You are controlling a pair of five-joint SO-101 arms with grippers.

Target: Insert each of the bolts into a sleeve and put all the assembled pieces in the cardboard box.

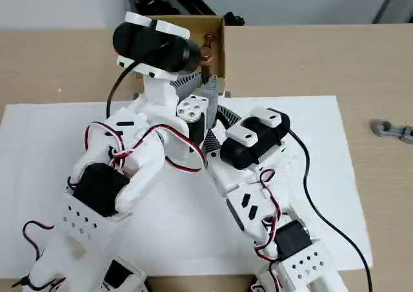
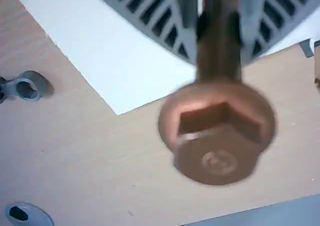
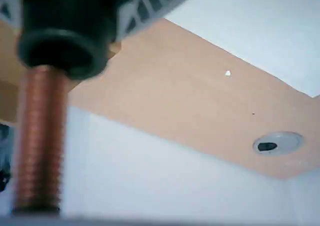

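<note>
A copper bolt (image 2: 217, 131) with a flanged hex head hangs close in the left wrist view, its shank running up between my left gripper's grey fingers (image 2: 145, 21). My left gripper (image 2: 217, 16) is shut on it. A black sleeve (image 3: 65, 36) sits on the bolt's threaded shank (image 3: 40, 136), and my right gripper is shut on the sleeve. In the high view both grippers meet (image 1: 205, 101) just in front of the cardboard box (image 1: 219, 43). A copper piece (image 1: 206, 50) shows against the box's wall; I cannot tell whether it lies inside.
White paper (image 1: 322, 150) covers the table under both arms. A grey spanner (image 1: 390, 129) lies on bare wood at the right. A round grey table grommet (image 3: 277, 142) sits in the wood.
</note>
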